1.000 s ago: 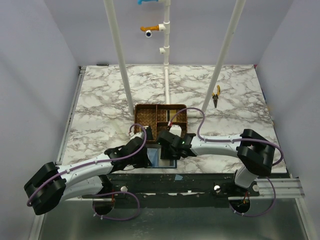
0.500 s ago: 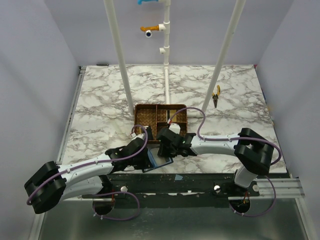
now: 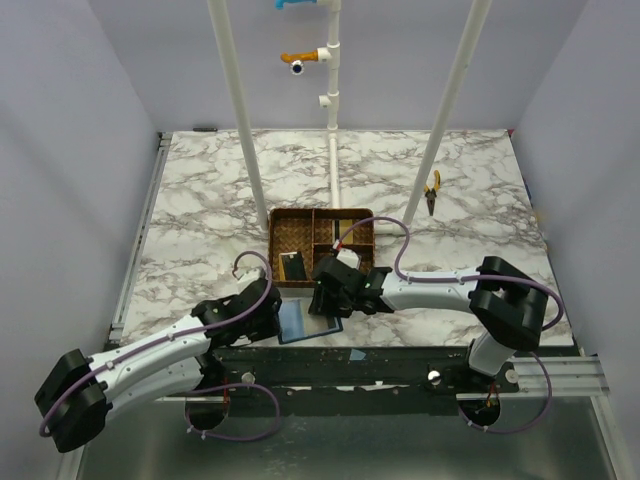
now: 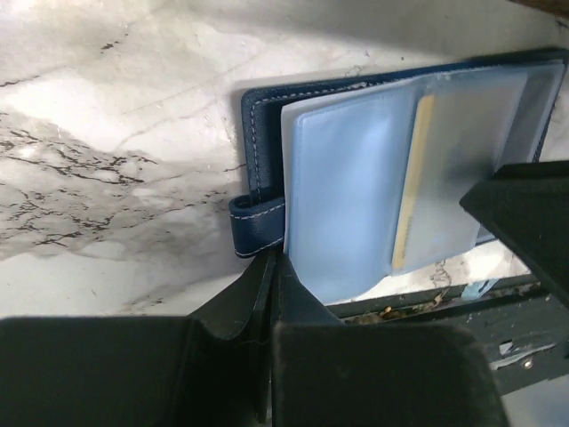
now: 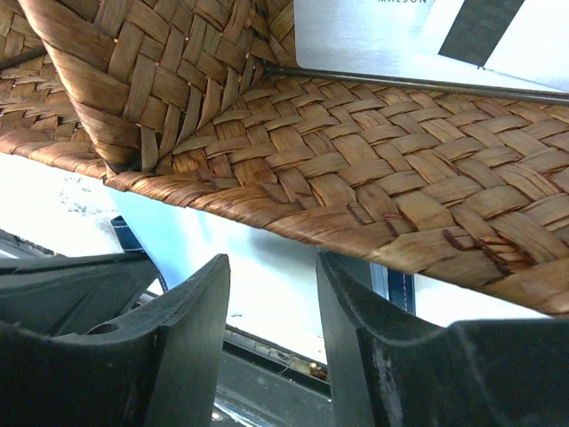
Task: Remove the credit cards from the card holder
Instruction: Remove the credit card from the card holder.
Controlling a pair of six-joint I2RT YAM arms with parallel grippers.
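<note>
The navy card holder (image 3: 306, 321) lies open at the table's front edge, its pale blue sleeves facing up. In the left wrist view one sleeve (image 4: 356, 196) shows the thin gold edge of a credit card (image 4: 411, 187). My left gripper (image 3: 270, 318) is shut at the holder's left edge, its tips (image 4: 271, 260) pinching just under the strap tab (image 4: 258, 233). My right gripper (image 3: 326, 293) hangs open over the holder's far side, against the wicker tray's near wall, with nothing between its jaws (image 5: 271, 267). A dark card (image 3: 292, 267) and a pale card (image 5: 400, 36) lie in the tray.
The brown wicker divided tray (image 3: 300, 222) stands just beyond the holder. Yellow-handled pliers (image 3: 432, 192) lie at the back right. Two slanted white posts (image 3: 240, 120) and a central white pipe (image 3: 333, 150) rise from the marble table. A dark rail (image 3: 400, 358) runs along the front edge.
My left arm has pulled back toward the lower left, and the holder has slid left and turned with it. That uncovers the dark card in the tray. The right gripper has barely shifted.
</note>
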